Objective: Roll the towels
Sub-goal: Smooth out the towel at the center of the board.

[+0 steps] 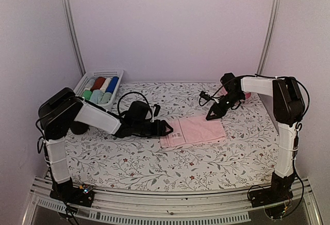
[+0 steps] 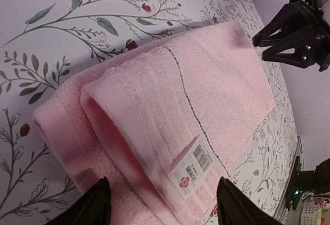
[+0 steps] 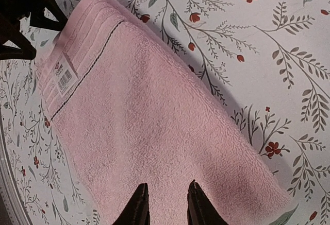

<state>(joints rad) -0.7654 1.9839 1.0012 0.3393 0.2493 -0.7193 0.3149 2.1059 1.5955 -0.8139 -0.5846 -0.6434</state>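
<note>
Flowered tablecloth (image 1: pixel 154 163) covers the whole bench under pale pink walls, and the pink towel (image 1: pixel 198 130) lies on it, folded flat, between my two claws.

The left claw (image 1: pixel 165 128) is released, its jaws standing wide. In its wrist view the towel's folded end, the one with the label (image 2: pixel 192 166), sits directly ahead of the claw and just inside the spread of its fingers (image 2: pixel 98 204). I read that width as deliberate: the jaws need to span the end so they can take it and start the turn.

The right claw (image 1: pixel 213 113) hovers above the opposite end, the towel spreading away ahead of it. Its jaws are only slightly parted and hold nothing (no cloth is bunched in the gap). My guess is that it waits there to pin or steady that end while the roll begins.

Far off behind the left claw, a white basket (image 1: pixel 100 73) holds rolled cloths, a mint towel (image 1: pixel 97 97) apparently among them, so the pink one looks like the piece left to do.
</note>
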